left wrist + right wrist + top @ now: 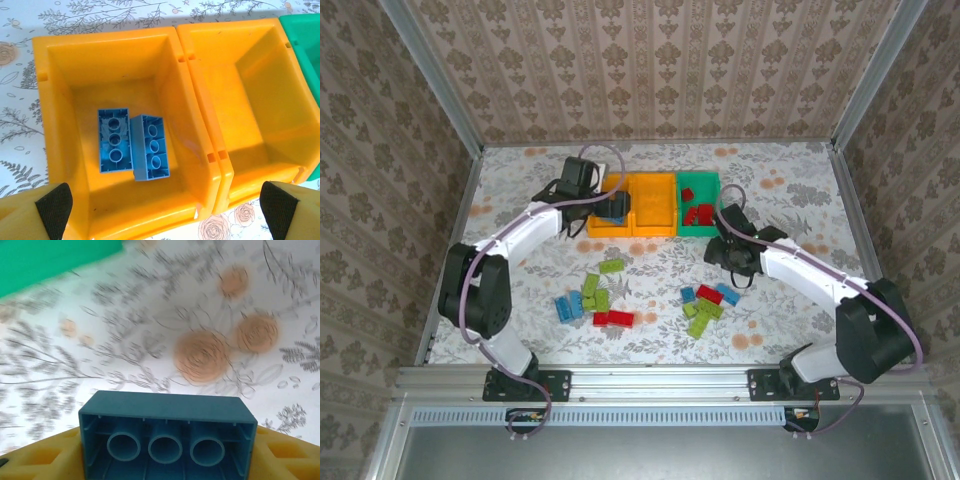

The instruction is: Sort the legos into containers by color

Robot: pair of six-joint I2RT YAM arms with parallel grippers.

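"Where's the left gripper (pixel 166 206)?"

"Over the left orange bin (pixel 60 65), at the upper middle of the top view. Its pads (pixel 52 205) sit in the bottom corners of its wrist view, spread wide apart. Two blue legos (pixel 132 145) lie on that bin's floor, undersides up, touching side by side."

"And the right gripper (pixel 167 462)?"

"Clamped on a single blue brick (pixel 167 415), hollow side toward its camera, above the flowered table (pixel 210 355). The green bin (pixel 50 260) shows at upper left there."

"The rest?"

"From above, red legos (pixel 697 208) lie in the green bin, with the middle orange bin (pixel 655 205) touching its left side. Loose ones sit lower centre: a left cluster (pixel 595 295) and a right cluster (pixel 705 303), red, blue and lime mixed."
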